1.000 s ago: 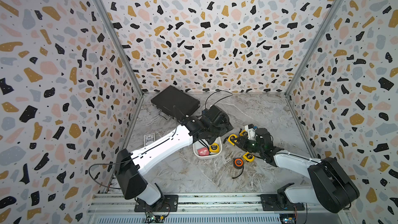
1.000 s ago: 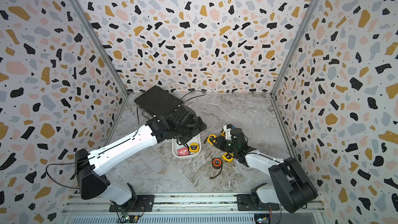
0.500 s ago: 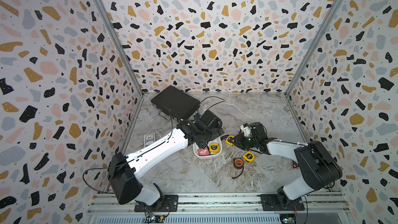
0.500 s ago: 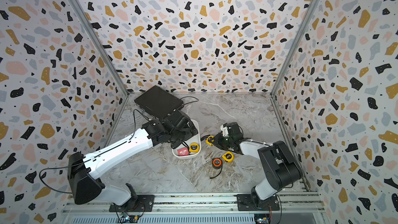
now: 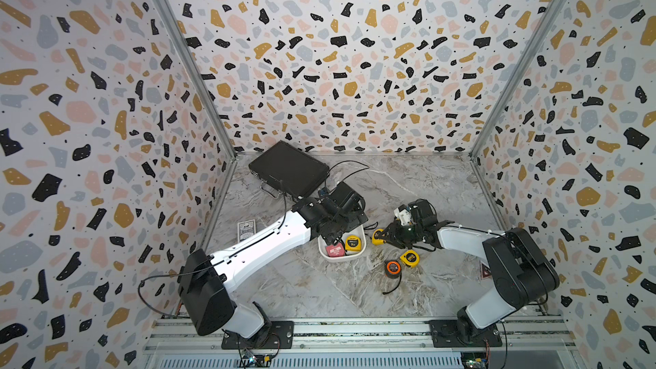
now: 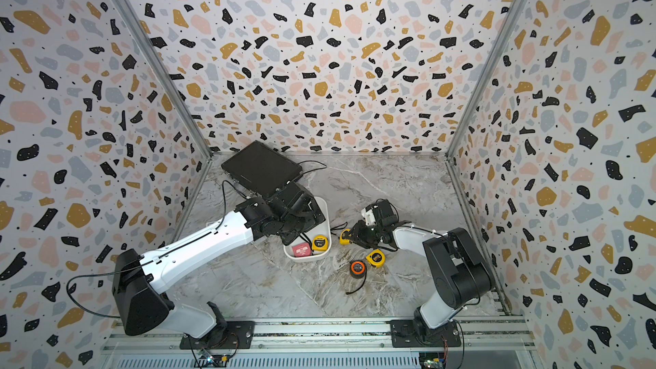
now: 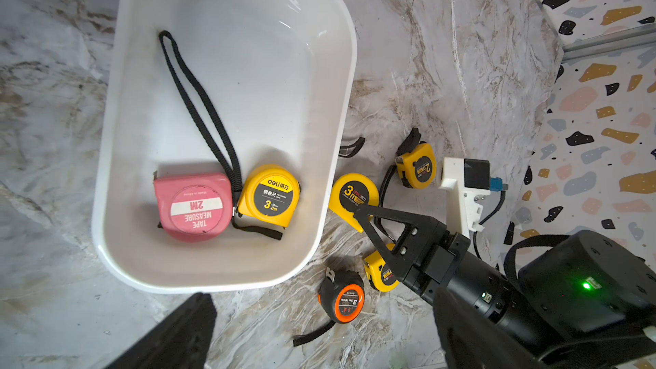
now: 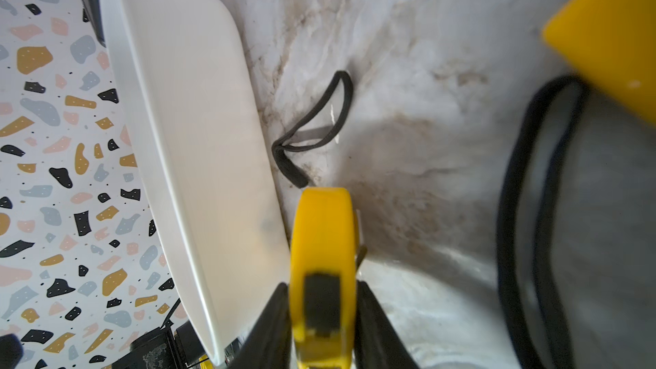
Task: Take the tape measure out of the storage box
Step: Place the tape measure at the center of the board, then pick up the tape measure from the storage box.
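The white storage box [image 7: 227, 278] [image 5: 340, 259] [image 6: 309, 259] holds a pink tape measure [image 7: 193, 204] and a yellow tape measure [image 7: 268, 195] at its near end. My left gripper [image 7: 319, 342] [image 5: 332, 234] hangs open above that end, holding nothing. Just outside the box's right wall, another yellow tape measure [image 8: 321, 236] [image 7: 353, 195] [image 5: 378, 236] sits low at the table. My right gripper [image 8: 321, 299] [image 5: 385, 237] is shut on it, a finger against each flat side.
Three more tape measures lie on the table right of the box: a yellow one [image 7: 417, 166], another yellow one [image 7: 381, 273] [image 5: 410, 257] and a black-and-orange one [image 7: 342, 296] [image 5: 393, 267]. A flat black case [image 5: 289, 168] lies at the back left. A small card [image 5: 246, 229] lies left of the left arm.
The right arm's elbow has risen and swung left, and its gripper has shifted left to the yellow tape measure beside the box. The left gripper has drawn back slightly over the box.
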Controlling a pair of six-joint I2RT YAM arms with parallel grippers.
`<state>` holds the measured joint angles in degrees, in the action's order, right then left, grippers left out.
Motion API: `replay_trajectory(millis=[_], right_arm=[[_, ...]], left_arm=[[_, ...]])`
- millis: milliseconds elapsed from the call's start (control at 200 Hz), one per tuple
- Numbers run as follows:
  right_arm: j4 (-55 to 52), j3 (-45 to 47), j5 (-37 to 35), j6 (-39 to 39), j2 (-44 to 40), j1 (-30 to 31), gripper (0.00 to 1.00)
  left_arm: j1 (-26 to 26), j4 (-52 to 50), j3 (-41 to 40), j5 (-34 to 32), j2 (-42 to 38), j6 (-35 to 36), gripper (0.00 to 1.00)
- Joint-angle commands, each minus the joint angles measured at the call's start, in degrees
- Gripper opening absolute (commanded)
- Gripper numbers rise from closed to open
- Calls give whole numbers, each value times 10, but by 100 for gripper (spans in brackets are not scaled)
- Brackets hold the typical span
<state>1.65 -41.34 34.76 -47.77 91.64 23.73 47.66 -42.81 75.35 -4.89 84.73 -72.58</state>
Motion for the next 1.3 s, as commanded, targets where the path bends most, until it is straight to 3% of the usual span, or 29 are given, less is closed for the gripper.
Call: replay_trajectory(millis=[0, 260, 656, 946, 1291], right_arm=[[-33, -19, 5, 19, -2, -2, 38], [-104, -24, -16, 44, -33, -2, 58], [-184, -35, -52, 78, -96, -6, 78], [-233, -31, -53, 88, -158, -23, 83], [-252, -15, -49, 93, -189, -39, 84]], left_arm=[[-4, 3, -6, 2, 7, 15, 100], [-6, -7, 0, 5, 20, 32, 100], [-8, -75, 71, 5, 121, 153, 98], [-13, -55, 67, 31, 181, 192, 85], [-17, -17, 52, 69, 225, 205, 82]])
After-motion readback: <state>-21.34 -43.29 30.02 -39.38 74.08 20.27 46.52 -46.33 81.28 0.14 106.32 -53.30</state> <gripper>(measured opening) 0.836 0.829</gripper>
